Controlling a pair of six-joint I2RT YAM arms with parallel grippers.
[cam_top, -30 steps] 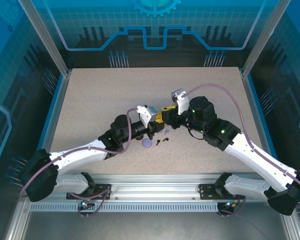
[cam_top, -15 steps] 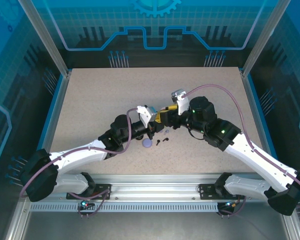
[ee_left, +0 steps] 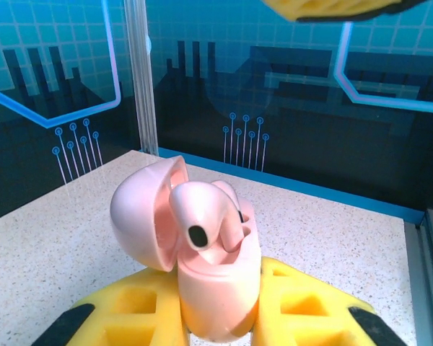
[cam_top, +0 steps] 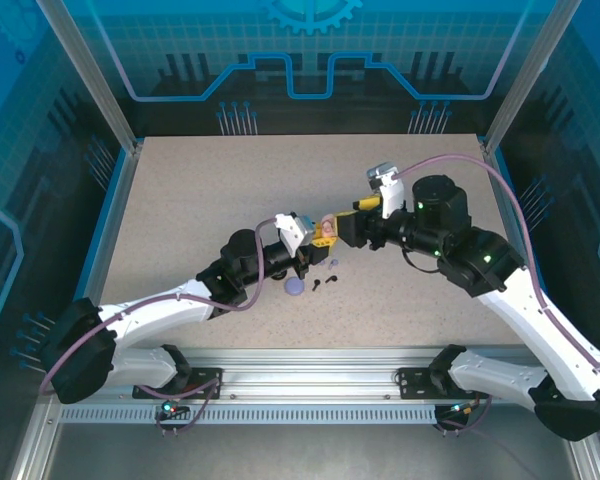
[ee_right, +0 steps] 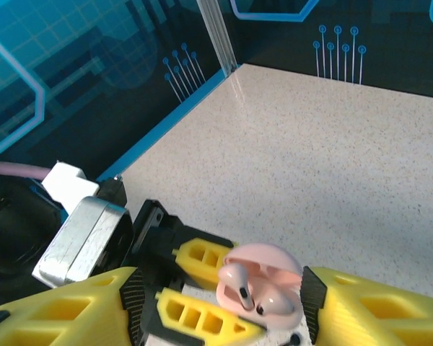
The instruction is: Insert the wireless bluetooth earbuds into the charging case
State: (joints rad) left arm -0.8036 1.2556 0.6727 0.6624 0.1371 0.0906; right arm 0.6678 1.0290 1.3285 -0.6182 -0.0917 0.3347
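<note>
The pink charging case (ee_left: pixel 216 288) stands open, lid (ee_left: pixel 137 216) swung left, with my left gripper (ee_left: pixel 216 321) shut on its body between yellow fingers (ee_left: pixel 130 310). One pale pink earbud (ee_left: pixel 198 216) sticks up tilted out of its socket. From the right wrist, that earbud (ee_right: pixel 235 280) leans beside a second one (ee_right: pixel 276 301) seated lower in the case (ee_right: pixel 274 259). My right gripper (ee_right: pixel 220 313) is open, its fingers (ee_right: pixel 382 303) wide and off the case. From above, the left gripper (cam_top: pixel 316 240) holds the case (cam_top: pixel 326 228) and the right gripper (cam_top: pixel 342 226) sits just right of it.
A lavender case (cam_top: pixel 295 288) lies on the table in front of the grippers. Two black earbuds (cam_top: pixel 317 283) and a lavender earbud (cam_top: pixel 332 263) lie loose beside it. The speckled table (cam_top: pixel 200 190) is bounded by blue walls and metal posts.
My right gripper has opened and pulled back to the right and away from the case, leaving the pink earbud standing in it. The left arm and case have not moved.
</note>
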